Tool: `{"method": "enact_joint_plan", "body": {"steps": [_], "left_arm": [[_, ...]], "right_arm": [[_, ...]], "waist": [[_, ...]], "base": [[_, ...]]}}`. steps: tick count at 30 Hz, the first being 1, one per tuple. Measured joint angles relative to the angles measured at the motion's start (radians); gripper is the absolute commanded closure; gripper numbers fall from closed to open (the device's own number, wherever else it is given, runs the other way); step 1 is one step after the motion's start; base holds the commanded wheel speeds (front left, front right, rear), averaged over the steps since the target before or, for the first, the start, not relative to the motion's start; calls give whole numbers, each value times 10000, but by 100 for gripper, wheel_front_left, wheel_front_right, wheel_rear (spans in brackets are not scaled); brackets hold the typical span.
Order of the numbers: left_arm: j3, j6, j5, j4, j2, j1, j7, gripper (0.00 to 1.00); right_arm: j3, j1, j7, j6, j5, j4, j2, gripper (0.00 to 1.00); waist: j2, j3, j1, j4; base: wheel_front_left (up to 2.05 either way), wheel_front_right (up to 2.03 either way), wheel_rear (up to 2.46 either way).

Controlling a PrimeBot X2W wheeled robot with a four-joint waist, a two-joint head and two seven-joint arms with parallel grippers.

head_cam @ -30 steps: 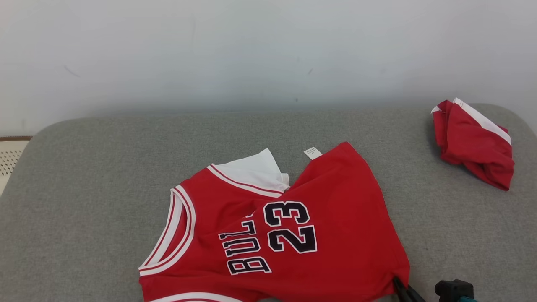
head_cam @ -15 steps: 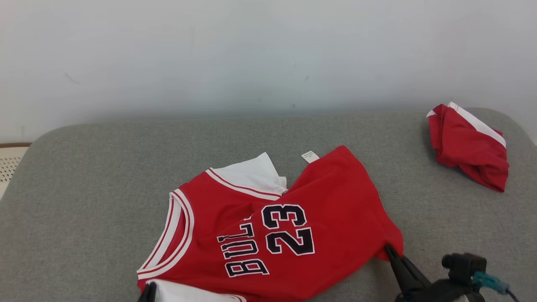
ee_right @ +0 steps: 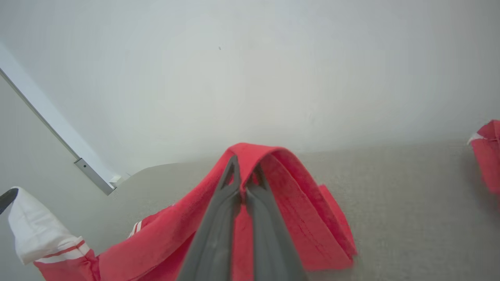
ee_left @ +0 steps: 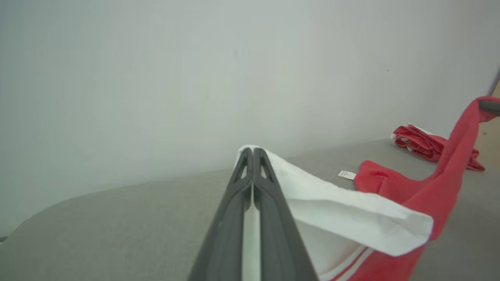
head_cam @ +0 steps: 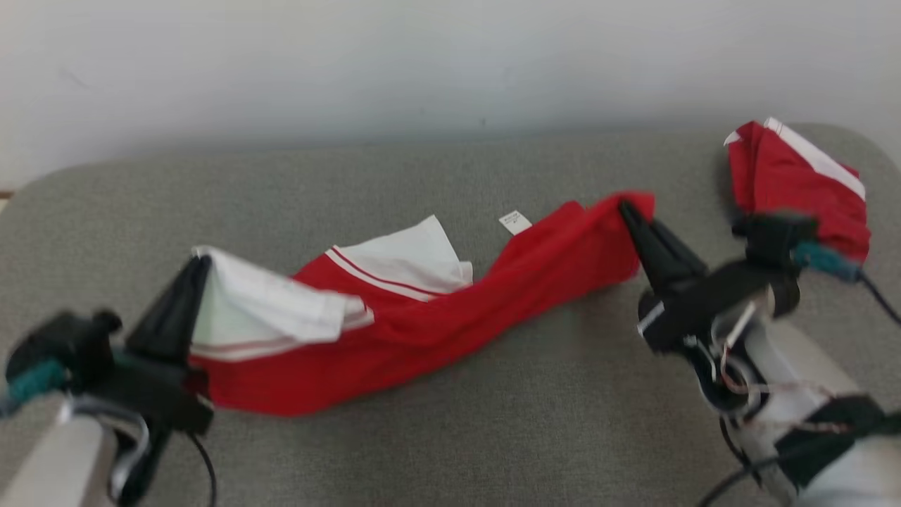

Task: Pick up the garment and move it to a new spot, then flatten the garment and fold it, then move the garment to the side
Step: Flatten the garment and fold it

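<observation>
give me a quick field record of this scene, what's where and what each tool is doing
surface: grey padded top, white wall behind
garment: red jersey with white trim, raised at both ends, middle sagging toward the table
left tool: shut on the jersey's white-trimmed end
right tool: shut on the jersey's red end
label: small white tag at the jersey's far edge
other item: bunched red and white cloth at far right, apart from the jersey
</observation>
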Motion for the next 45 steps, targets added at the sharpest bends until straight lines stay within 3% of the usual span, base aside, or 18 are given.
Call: {"method": "enact_joint_plan", "body": {"steps": [5, 9, 15, 23, 30, 38, 45], "left_arm": [[-548, 0, -485, 744, 761, -2512, 276, 100], [-748, 0, -1429, 1392, 1026, -4563, 360, 100], [-1524, 0, -1651, 2397, 1739, -7714, 439, 100], [-1864, 0, -1718, 3848, 1569, -10842, 353, 100], [-2688, 0, -1440, 5056, 1404, -13220, 322, 100], [-2640, 42, -1515, 6077, 965, -14568, 190, 100], [-2700, 13, -1772, 6441, 616, -14722, -188, 100]], "right_arm": [[249, -2374, 284, 0, 485, 1016, 196, 100], [316, -4375, 443, 0, 1058, 1914, 420, 100], [201, -7507, 648, 0, 1638, 3319, 857, 100], [309, -10451, 320, 0, 1476, 5657, 1373, 100], [311, -11969, -314, 0, 1319, 7334, 1793, 100], [414, -13082, -587, 0, 1273, 8167, 2138, 100], [759, -13025, -635, 0, 1463, 8061, 2201, 100]], "waist": [[0, 802, 2, -37], [1, 1499, 2, -52], [1, 2572, 3, -86], [3, 3629, 4, -159], [1, 3529, -3, -234], [1, 3526, -2, -277], [0, 3901, 0, -240]], "base": [[0, 0, 0], [0, 0, 0], [0, 0, 0], [0, 0, 0], [0, 0, 0], [0, 0, 0], [0, 0, 0]]}}
